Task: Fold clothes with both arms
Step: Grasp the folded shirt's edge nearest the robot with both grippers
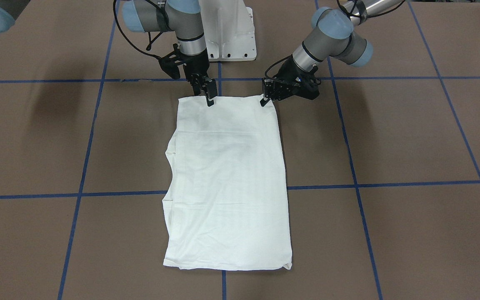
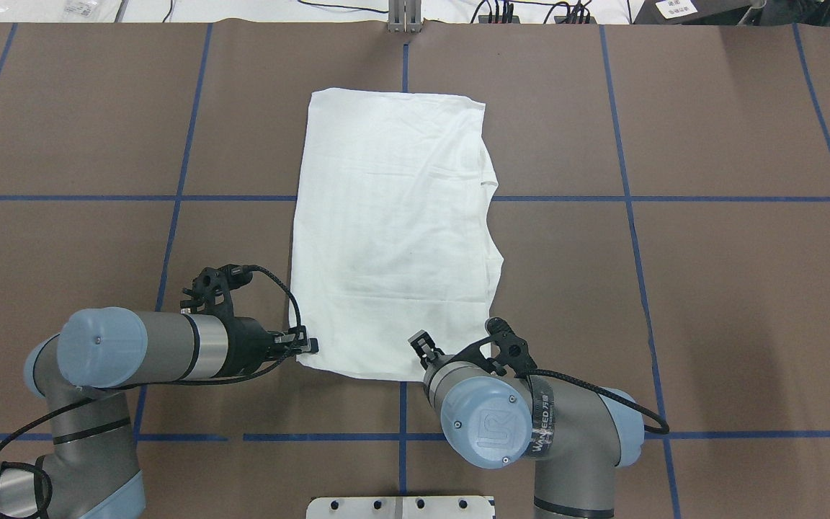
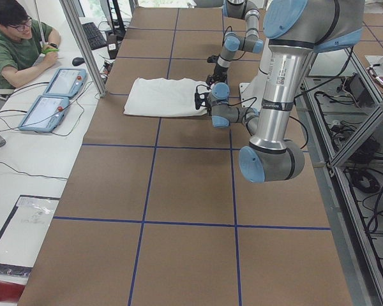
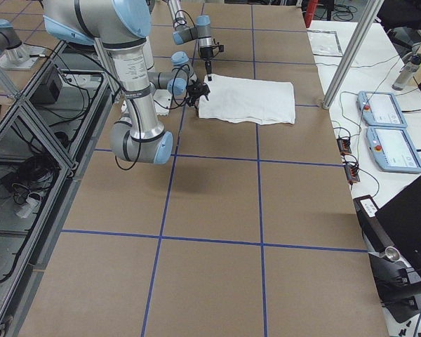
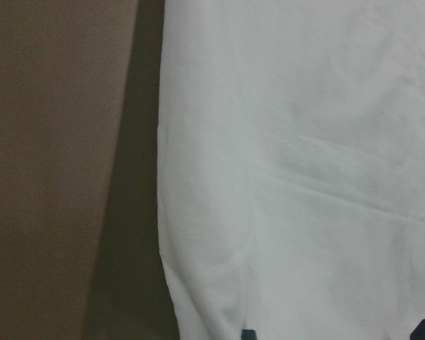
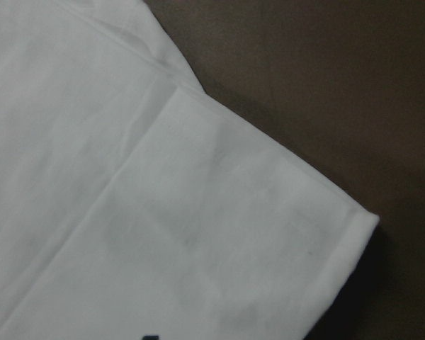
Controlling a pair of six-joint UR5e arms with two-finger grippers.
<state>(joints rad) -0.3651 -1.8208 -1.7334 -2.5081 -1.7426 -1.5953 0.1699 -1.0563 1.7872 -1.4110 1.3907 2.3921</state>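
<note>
White T-shirt [image 1: 227, 179] folded into flat rect.; left gripper [image 1: 265, 100] nearly closed, right gripper [image 1: 210, 100]: can't tell.

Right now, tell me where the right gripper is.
Overhead, the right gripper is at the shirt's near edge, just right of centre; the left gripper is at that edge's left corner.

Open table [image 1: 390, 137] flanks shirt [image 1: 227, 175]; left gripper [image 1: 265, 101], right gripper [image 1: 209, 100] crowd robot-side edge.
</note>
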